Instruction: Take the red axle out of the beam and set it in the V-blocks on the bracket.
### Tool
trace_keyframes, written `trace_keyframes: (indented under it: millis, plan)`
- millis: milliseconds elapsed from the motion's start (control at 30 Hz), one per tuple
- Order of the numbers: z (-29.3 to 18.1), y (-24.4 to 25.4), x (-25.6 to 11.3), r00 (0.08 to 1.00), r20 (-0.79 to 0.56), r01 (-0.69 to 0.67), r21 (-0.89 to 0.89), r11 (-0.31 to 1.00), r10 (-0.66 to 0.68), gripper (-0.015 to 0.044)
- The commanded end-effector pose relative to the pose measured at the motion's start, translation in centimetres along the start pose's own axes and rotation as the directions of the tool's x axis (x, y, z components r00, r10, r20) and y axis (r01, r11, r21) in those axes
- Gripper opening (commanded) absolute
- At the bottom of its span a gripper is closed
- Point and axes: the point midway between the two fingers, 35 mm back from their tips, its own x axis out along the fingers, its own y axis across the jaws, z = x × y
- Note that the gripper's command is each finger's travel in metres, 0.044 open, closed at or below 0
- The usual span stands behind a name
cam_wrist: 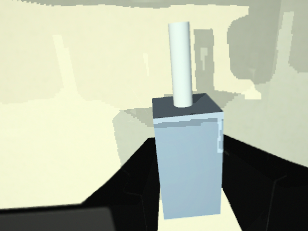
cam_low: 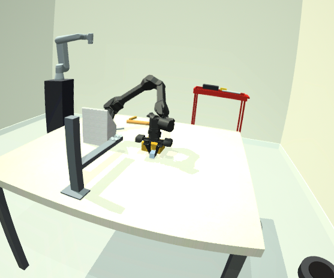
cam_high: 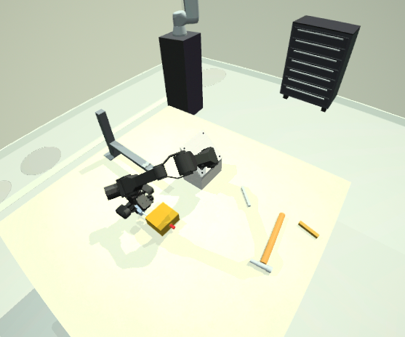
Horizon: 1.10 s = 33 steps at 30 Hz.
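The yellow beam (cam_high: 162, 217) (cam_low: 144, 147) rests on the table. The red axle (cam_high: 172, 226) sticks out of its side facing away from my gripper; the rest is hidden inside. My gripper (cam_high: 139, 207) (cam_low: 152, 152) (cam_wrist: 182, 143) is shut on a light blue block (cam_low: 152, 154) (cam_wrist: 189, 174) with a thin pale rod (cam_wrist: 181, 64). The rod points toward the beam's near side in the top view; I cannot tell whether they touch. The grey bracket (cam_high: 128, 152) (cam_low: 99, 154) stands to the left in the exterior view, with the pale V-blocks (cam_high: 147, 165) (cam_low: 115, 138) on its arm's end.
A pale grey slanted block (cam_high: 201, 179) (cam_low: 95, 126) stands near the arm's base. The bracket's tall post (cam_high: 105, 127) (cam_low: 74, 153) rises beside its arm. A silver rod (cam_high: 246, 197), an orange-handled hammer (cam_high: 273, 237) and a small yellow bar (cam_high: 308, 229) lie farther right in the top view.
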Motion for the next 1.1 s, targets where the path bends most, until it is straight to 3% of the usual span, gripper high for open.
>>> trace_keyframes:
  millis: [0, 100, 667, 1067]
  plan:
    - [0.1, 0.3, 0.7, 1.0, 0.008, -0.005, 0.009, 1.0, 0.005, 0.0]
    - [0.1, 0.3, 0.7, 1.0, 0.008, -0.005, 0.009, 1.0, 0.005, 0.0]
    - [0.0, 0.1, -0.8, 1.0, 0.007, -0.005, 0.009, 1.0, 0.005, 0.044]
    - [0.0, 0.1, -3.6, 1.0, 0.006, -0.005, 0.009, 1.0, 0.005, 0.044]
